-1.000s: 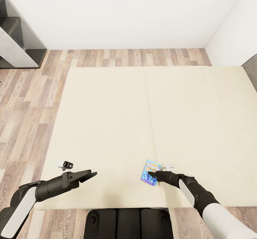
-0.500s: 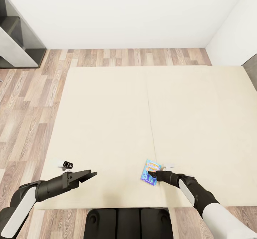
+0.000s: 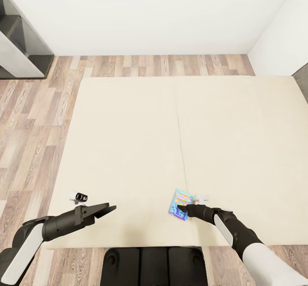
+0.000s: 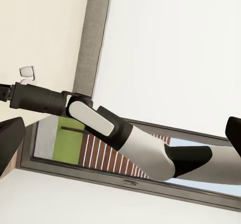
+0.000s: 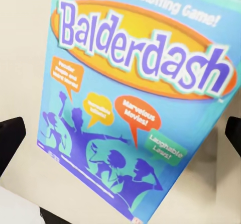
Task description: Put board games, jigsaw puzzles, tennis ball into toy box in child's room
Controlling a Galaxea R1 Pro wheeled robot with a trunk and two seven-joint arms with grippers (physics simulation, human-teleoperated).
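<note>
Change: almost nothing among the things has moved since the earlier frames; the whole head view has slid slightly, so the camera moved, while both arms and the game box keep their places.
Task's thing: small flat blue board game box with purple silhouettes and orange speech bubbles on its lid (image 3: 181,204) lies flat on the plain beige two-section mattress of the bed (image 3: 128,149), in the lower centre of the head view, mostly just left of the mattress seam. The right wrist view (image 5: 135,98) shows the lid printed "Balderdash".
Right gripper: black right gripper (image 3: 183,209) sits at the near edge of the blue box, its dark fingers (image 5: 10,138) wide apart and straddling the box at either side of the wrist view; released, nothing grasped yet.
Left gripper: black left gripper (image 3: 107,209) hovers over the mattress at lower left of the head view, well apart from the box; its fingers appear spread and hold nothing.
Room: wood-plank floor (image 3: 38,119) around the bed, grey shelf unit (image 3: 19,51) in the upper left corner.
Step, as I judge it: lining up to grasp the box.
Risk: the box is thin and flat on soft bedding, so closing fingers may slide over the lid or push it away rather than grip its edges.
</note>
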